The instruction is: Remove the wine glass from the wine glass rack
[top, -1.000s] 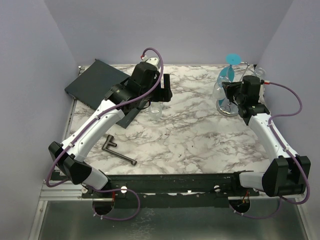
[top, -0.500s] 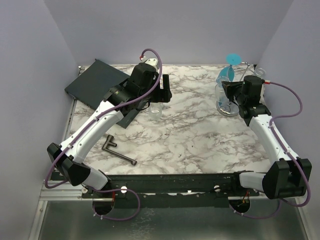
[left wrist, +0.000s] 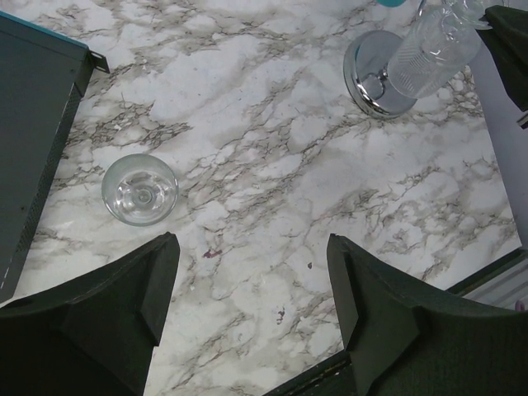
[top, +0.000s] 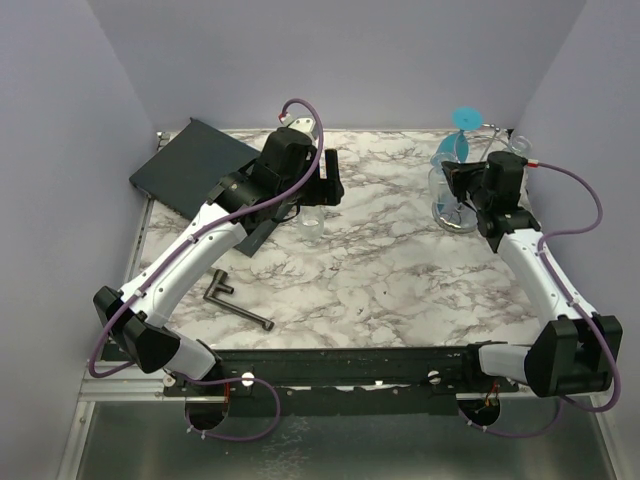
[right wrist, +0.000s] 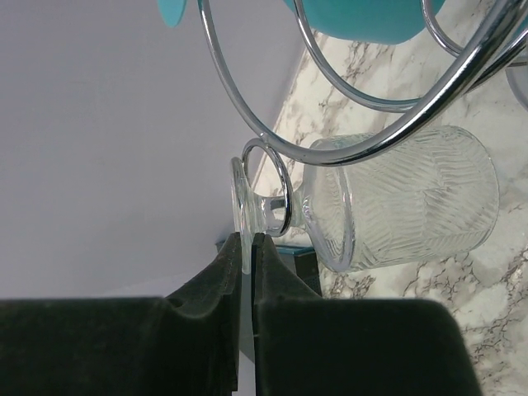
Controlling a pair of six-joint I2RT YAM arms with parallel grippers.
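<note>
overhead rear view, two wrist views, rack shared

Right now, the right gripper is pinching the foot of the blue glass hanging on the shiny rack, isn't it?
Not quite. The right gripper is pinching the foot of the clear ribbed wine glass, not the blue glass next to it. That clear glass does hang on the shiny rack. The right wrist view shows it.

Tally from my station.
- wine glass rack, chrome: one.
- Glasses hanging on it that I can count for certain: three, namely two clear wine glasses and one teal glass.
- Standing off the rack: one clear glass.
- dark flat tray: one.
- dark T-shaped tool: one.
- My grippers: two, left gripper and right gripper.
</note>
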